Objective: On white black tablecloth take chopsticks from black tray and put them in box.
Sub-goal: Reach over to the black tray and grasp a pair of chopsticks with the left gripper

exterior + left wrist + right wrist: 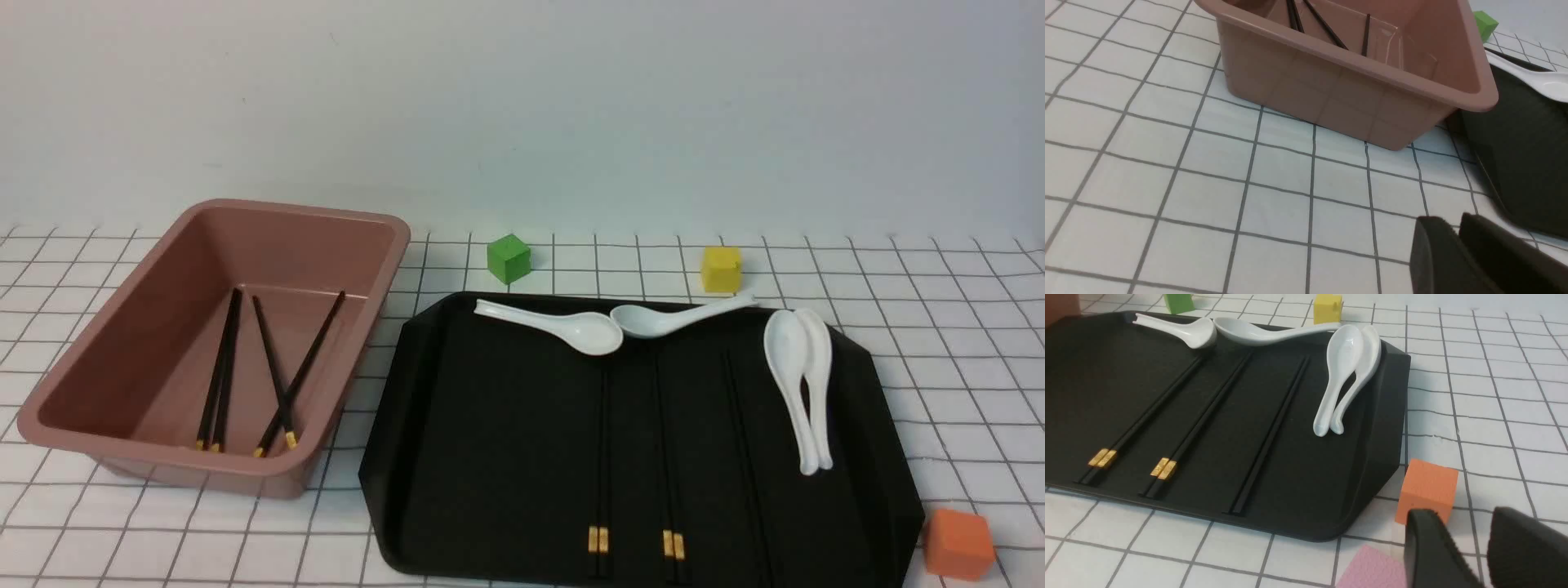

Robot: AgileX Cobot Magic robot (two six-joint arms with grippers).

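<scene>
**Front view:** black tray (482,441) on the gridded tablecloth (947,343) over the worktop; three pairs of chopsticks (602,457) lie lengthwise in it, each pair apart from the next, gold bands at the near rim on two; box (122,343) just beside the tray on the robot's left, two pairs inside; white spoons (788,343) at the tray's far and right parts; no arm shows.

**Handling, as judged:** sticks light, stiff, glossy, apt to roll or slide; take a pair together across its middle.

**Left wrist view:** left gripper (1453,224) low over bare cloth near the box's corner; jaws close together, nothing between; whether fully closed cannot be told.

**Right wrist view:** right gripper (1466,522) low beside the orange cube (1427,486), near the tray's corner; jaws narrowly parted, empty.
</scene>
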